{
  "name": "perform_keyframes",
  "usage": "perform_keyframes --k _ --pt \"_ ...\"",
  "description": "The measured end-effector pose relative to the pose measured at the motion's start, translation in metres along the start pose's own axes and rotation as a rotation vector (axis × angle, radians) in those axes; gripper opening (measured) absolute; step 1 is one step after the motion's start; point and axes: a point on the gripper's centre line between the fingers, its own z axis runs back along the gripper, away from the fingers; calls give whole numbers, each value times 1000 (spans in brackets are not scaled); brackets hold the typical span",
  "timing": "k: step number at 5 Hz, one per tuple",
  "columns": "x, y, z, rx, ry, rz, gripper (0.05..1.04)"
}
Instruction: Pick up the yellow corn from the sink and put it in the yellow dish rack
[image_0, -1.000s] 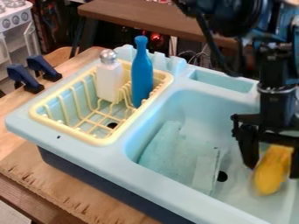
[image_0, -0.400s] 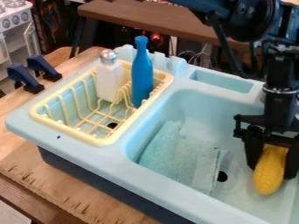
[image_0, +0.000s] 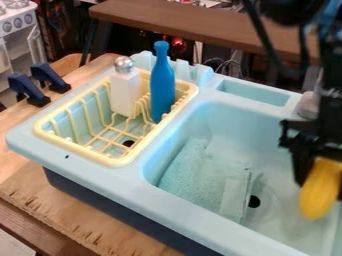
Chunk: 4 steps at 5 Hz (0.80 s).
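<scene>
Gripper (image_0: 320, 190) shifted right over sink (image_0: 234, 120), fingers part-open, clasping one corn (image_0: 316, 201), yellow, tilted. One cloth (image_0: 200, 172) inside sink; two bottles (image_0: 161, 87) left of it.

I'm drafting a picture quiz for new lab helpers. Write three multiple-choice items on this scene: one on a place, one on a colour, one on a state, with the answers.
1. Where is the blue bottle?
A) In the sink basin
B) In the dish rack
C) On the brown tabletop behind

2. What colour is the object held by the gripper?
A) Red
B) White
C) Yellow

3. How is the white bottle placed?
A) Upright
B) Lying on its side
C) Upside down

1: B, its lower part is within the rack's rim.
2: C, the object below the black gripper is plainly yellow.
3: A, its silvery cap is at the top.
</scene>
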Motion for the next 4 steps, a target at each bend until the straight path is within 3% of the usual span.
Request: perform_keyframes --k 1,2,4 --pt "-13 -22 28 43 -76 -82 701" --pt "-21 -17 41 15 -127 -84 701" --pt "-31 23 71 14 -181 21 701"
